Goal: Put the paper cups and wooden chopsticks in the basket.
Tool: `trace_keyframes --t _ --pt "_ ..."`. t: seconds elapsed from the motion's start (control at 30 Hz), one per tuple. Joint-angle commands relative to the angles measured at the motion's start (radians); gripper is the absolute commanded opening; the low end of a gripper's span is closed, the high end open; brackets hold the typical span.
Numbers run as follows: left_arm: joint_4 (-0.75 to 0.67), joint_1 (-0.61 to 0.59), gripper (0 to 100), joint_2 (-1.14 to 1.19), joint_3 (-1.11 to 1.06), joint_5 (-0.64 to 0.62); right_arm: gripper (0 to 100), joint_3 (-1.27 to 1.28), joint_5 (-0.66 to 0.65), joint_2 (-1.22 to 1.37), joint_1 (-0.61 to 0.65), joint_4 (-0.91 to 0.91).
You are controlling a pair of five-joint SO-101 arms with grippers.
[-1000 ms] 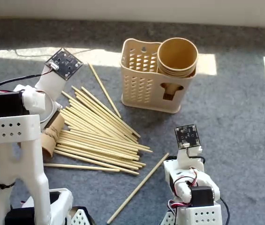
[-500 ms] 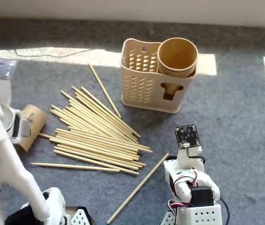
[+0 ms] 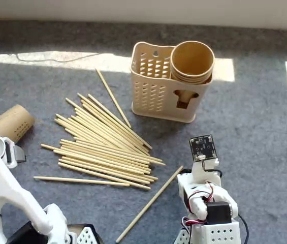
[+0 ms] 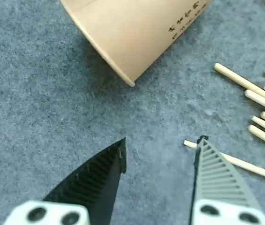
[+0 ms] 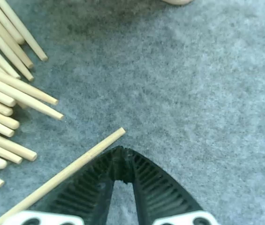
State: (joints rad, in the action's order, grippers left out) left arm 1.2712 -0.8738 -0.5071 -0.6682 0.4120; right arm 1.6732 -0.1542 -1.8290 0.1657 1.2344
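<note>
Lying sideways, paper cup (image 4: 132, 28), left fingers (image 4: 102, 178) parted, basket (image 3: 151, 94) holding stacked cups (image 3: 192, 62)

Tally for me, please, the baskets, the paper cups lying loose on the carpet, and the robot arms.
Beige perforated plastic basket: 1
Brown paper cup lying loose on carpet: 1
White robot arms: 2
Total: 4
</note>
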Motion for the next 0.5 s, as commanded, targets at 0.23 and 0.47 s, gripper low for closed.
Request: trace_keyframes --t 0.23,0.47 --pt "-0.377 -0.025 24 -0.024 -0.148 -0.005 0.5 0.097 0.000 -0.005 -0.010 0.010" --pt "-0.592 0.045 24 -0.024 -0.300 0.000 0.5 0.097 0.000 -0.005 -0.010 0.010"
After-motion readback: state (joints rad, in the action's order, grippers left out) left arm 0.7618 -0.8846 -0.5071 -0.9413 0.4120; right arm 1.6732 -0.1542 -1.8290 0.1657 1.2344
